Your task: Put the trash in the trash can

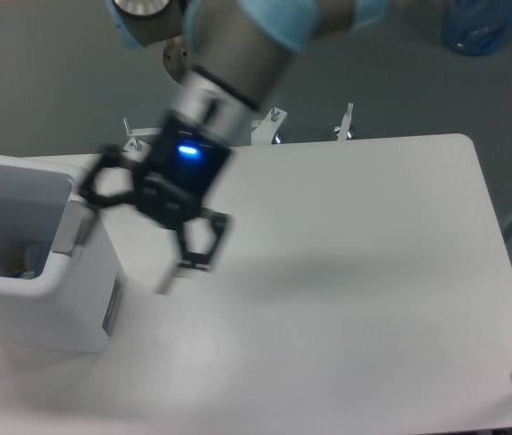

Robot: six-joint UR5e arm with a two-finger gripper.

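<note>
Hand (186, 270) is hanging open over the surface (346, 272), fingers apart w/ nothing between them, motion-blurred. Trash can (47, 304) is sitting just beside it, to its left in view. Trash (27, 263) is lying inside, only partly visible. Looks near done imo; no other trash showing, so best is lifting clear w/o clipping the rim.

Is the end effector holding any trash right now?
No, the end effector hangs open and empty above the table, right of the trash can.
</note>
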